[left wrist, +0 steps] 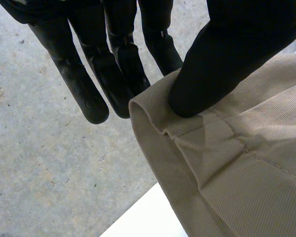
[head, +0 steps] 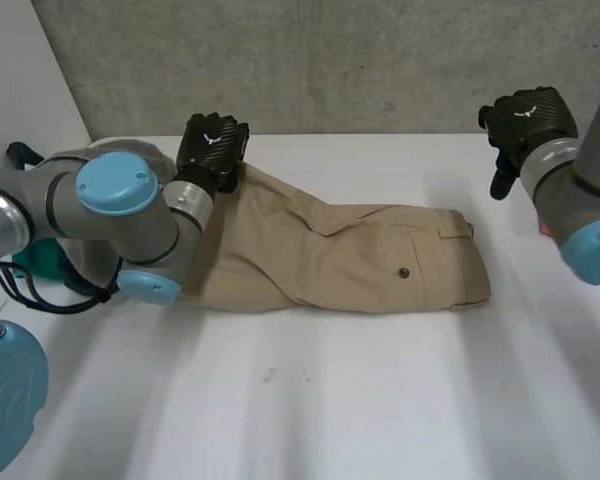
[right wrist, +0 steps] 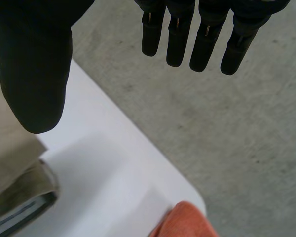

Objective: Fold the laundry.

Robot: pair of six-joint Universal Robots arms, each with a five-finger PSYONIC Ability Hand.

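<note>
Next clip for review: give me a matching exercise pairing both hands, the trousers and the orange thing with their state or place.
1 left hand
2 right hand
3 trousers
4 orange thing

A lying on the table
B open, holding nothing
C by the table's corner
D pinching a trouser hem

Pairs: 1-D, 2-B, 3-A, 4-C

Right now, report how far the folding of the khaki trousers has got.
Done: the khaki trousers lie flat on the white table, apparently halved leg on leg, back pocket up. In hand: the left hand pinches a leg hem; the right hand hangs open near the waistband. Left: the crosswise folds, plus the grey garment heaped behind the left arm.
</note>
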